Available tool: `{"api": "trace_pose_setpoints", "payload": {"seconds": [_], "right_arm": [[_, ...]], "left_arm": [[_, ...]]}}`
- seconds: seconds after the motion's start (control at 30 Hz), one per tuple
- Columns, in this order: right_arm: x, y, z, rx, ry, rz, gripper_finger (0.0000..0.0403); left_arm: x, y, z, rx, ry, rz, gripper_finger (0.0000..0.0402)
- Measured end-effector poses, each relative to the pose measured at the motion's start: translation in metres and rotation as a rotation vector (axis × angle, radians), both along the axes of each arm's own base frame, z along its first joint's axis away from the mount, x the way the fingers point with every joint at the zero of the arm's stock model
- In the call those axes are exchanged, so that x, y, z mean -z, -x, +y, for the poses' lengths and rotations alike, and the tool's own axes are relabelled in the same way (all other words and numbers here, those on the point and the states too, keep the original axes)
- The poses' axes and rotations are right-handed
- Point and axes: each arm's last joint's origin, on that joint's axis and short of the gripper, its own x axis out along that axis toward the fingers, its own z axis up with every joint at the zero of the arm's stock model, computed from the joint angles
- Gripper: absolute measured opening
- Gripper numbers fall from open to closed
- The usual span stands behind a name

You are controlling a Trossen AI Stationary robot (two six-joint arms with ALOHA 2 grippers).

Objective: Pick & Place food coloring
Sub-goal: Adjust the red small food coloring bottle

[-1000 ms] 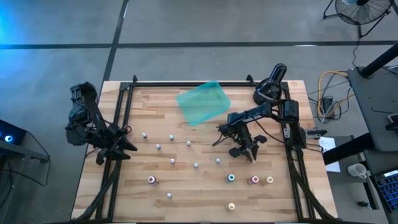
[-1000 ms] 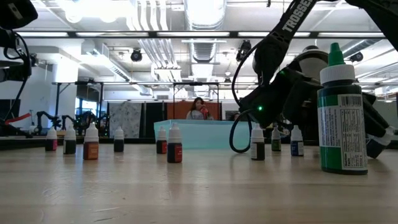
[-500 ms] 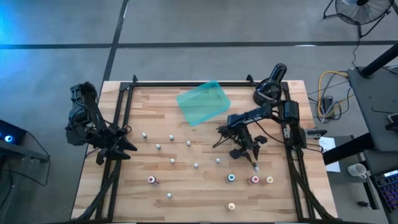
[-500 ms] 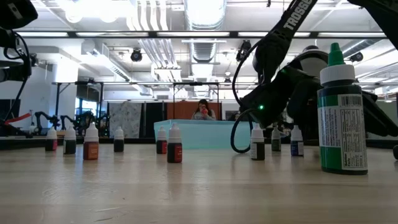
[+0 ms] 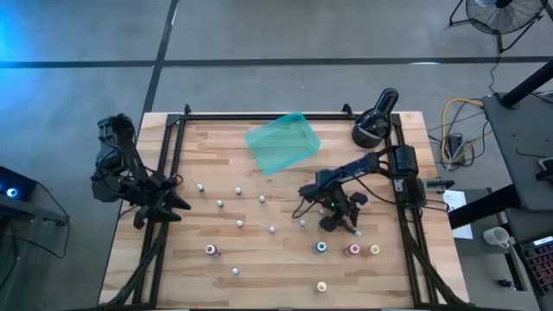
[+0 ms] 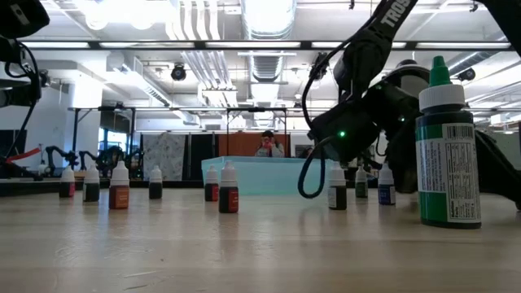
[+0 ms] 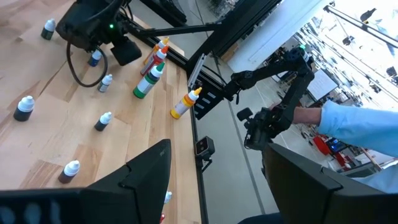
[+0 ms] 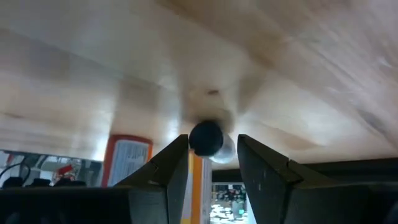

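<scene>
Several tiny food coloring bottles stand scattered on the wooden table, among them a teal one (image 5: 321, 248), a pink one (image 5: 352, 250) and a yellow one (image 5: 374, 250). A green bottle (image 6: 446, 146) stands close to the low camera. My right gripper (image 5: 343, 218) is low over the table's right half and open. In its wrist view its fingers (image 8: 174, 171) stand on either side of a small bottle with a dark round end (image 8: 206, 138); whether they touch it I cannot tell. My left gripper (image 5: 162, 204) waits open at the left edge.
The translucent teal tray (image 5: 282, 142) lies at the far middle of the table. A black round lamp-like device (image 5: 371, 126) sits at the far right corner. Black frame rails run along the table's left and right edges. A person shows in the room beyond the table.
My right gripper has come down toward the table and a little toward the near edge, ending around a small bottle. That bottle has shifted a little; the other bottles and the tray have stayed in place.
</scene>
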Motion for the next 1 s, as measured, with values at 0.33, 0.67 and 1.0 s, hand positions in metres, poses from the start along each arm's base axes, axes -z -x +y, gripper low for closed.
{"api": "trace_pose_setpoints", "payload": {"seconds": [0.33,0.67,1.0], "right_arm": [[0.0034,0.0063,0.0032,-0.024,0.013,0.025,0.0132],[0.0032,0.0063,0.0029,-0.031,0.017,0.022,0.0076],[-0.0006,0.0017,0.0030,-0.025,0.014,0.001,0.0066]], "left_arm": [[0.0000,0.0000,0.0000,-0.003,0.013,0.005,0.0225],[0.0000,0.0000,0.0000,-0.004,0.013,0.005,0.0225],[0.0000,0.0000,0.0000,-0.003,0.013,0.005,0.0225]]}}
